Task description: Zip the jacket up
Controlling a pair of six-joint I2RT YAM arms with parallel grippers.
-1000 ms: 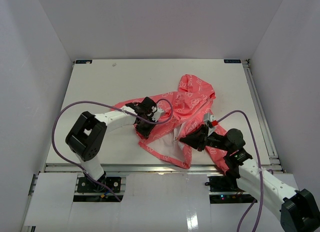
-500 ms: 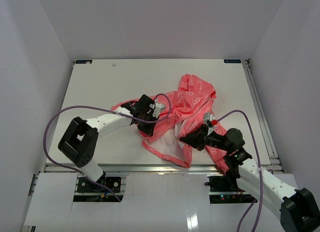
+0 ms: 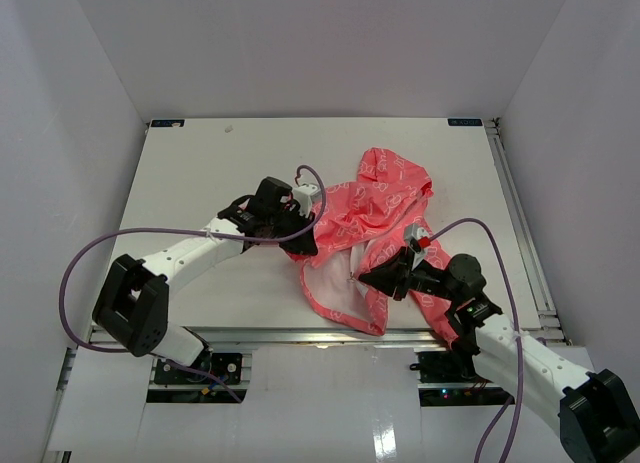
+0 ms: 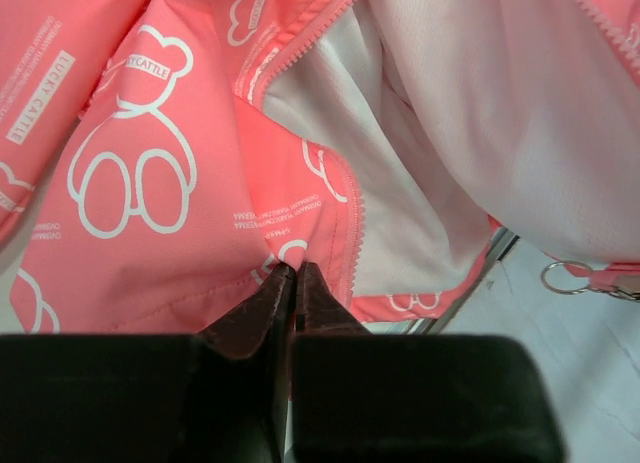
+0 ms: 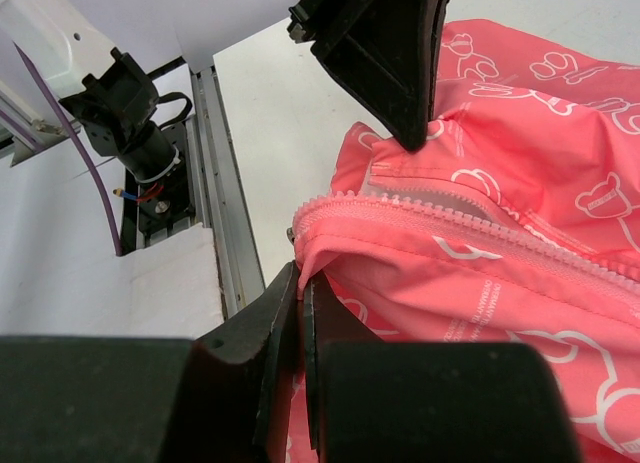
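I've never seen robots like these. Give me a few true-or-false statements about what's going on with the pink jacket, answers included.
1. The jacket is zipped fully shut. False: it lies open, with its white lining showing.
2. The jaws of the right arm pinch the jacket's zipper edge. True.
3. The jacket hangs over the far edge of the table. False: it lies on the tabletop, toward the near right part.
4. The pink fabric carries white bear prints. True.
5. The jaws of the left arm stand wide open over bare table. False: they are nearly together, with their tips at the pink fabric.
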